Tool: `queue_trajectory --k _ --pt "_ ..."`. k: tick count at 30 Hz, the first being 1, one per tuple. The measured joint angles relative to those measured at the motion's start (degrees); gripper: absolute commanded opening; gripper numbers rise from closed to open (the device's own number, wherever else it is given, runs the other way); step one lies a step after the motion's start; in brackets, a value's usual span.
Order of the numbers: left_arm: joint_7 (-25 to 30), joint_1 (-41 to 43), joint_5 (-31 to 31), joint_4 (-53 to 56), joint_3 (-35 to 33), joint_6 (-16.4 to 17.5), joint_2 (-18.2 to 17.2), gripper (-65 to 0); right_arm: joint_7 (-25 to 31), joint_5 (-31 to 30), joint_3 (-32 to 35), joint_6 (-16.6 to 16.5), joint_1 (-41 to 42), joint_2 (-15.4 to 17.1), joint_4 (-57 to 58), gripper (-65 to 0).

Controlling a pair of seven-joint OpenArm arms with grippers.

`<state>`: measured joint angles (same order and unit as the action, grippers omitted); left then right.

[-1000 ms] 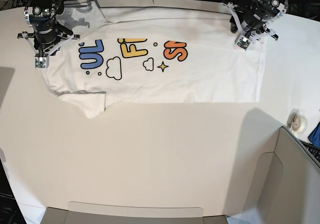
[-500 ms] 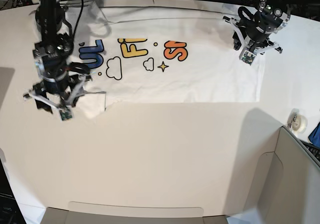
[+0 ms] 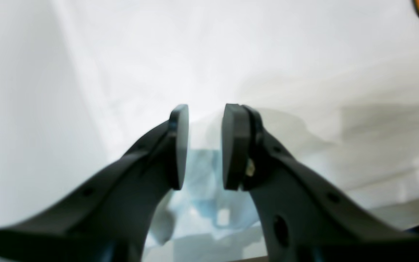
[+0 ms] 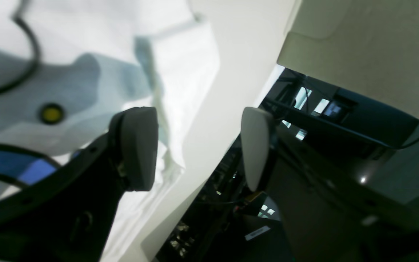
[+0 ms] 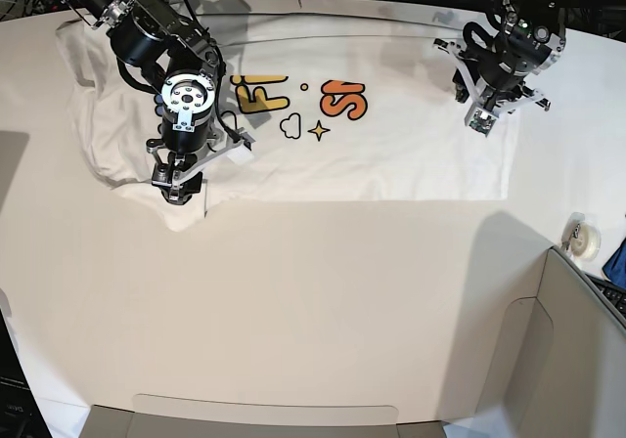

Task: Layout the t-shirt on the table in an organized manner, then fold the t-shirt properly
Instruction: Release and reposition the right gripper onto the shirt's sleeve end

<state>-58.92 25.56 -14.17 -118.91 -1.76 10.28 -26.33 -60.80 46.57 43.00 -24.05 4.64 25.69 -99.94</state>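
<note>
Over the rumpled lower-left corner of the cloth, hovering as the black two-fingered right gripper (image 5: 176, 192), pads parted with a clear gap and nothing between them in the right wrist view, tilted across the hem. Further out, hanging as the black left gripper (image 5: 477, 122) above the opposite side of the garment, pads (image 3: 179, 145) standing a little apart, pale cloth showing in the gap, though whether pinching any of it cannot be told from the blurred left wrist view. Lying print-up across the far half of the very large matte white tabletop (image 5: 323, 301), spreading as the white cotton t-shirt with its yellow, orange and blue lettering (image 5: 391, 145), mostly flat, yet bunching at the left sleeve and lower-left corner beside the right gripper. Judging by that bunching, working on smoothing the cloth, folding already begun. Likely calling next for lowering onto the wrinkled corner, pinching it and drawing it outward to flatten the hem.
</note>
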Motion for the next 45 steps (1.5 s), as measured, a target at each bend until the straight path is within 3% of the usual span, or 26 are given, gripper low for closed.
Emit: queue_trajectory --k 8,23,40,42,45 --pt "0.0 -0.2 0.1 0.0 0.0 -0.2 -0.1 -48.5 0.0 -5.6 -1.8 0.0 1.7 1.2 0.1 -29.4" --pt "0.4 0.0 0.2 0.0 0.2 -0.2 0.0 -48.5 0.4 -6.1 -2.8 -0.1 3.0 3.5 5.7 -29.2" --pt "0.4 0.2 0.1 0.0 0.2 -0.2 0.0 -48.8 4.1 -4.4 -3.0 -0.2 6.6 -0.9 13.6 -29.8" --pt "0.4 0.2 0.3 0.0 0.2 -0.2 0.0 -48.9 4.0 -4.5 -3.0 -0.2 6.6 -1.0 13.6 -34.3" --pt "0.4 0.3 0.4 0.0 0.2 -0.2 0.0 -48.9 4.4 -5.5 -3.0 -0.1 6.4 -1.1 13.8 -52.1"
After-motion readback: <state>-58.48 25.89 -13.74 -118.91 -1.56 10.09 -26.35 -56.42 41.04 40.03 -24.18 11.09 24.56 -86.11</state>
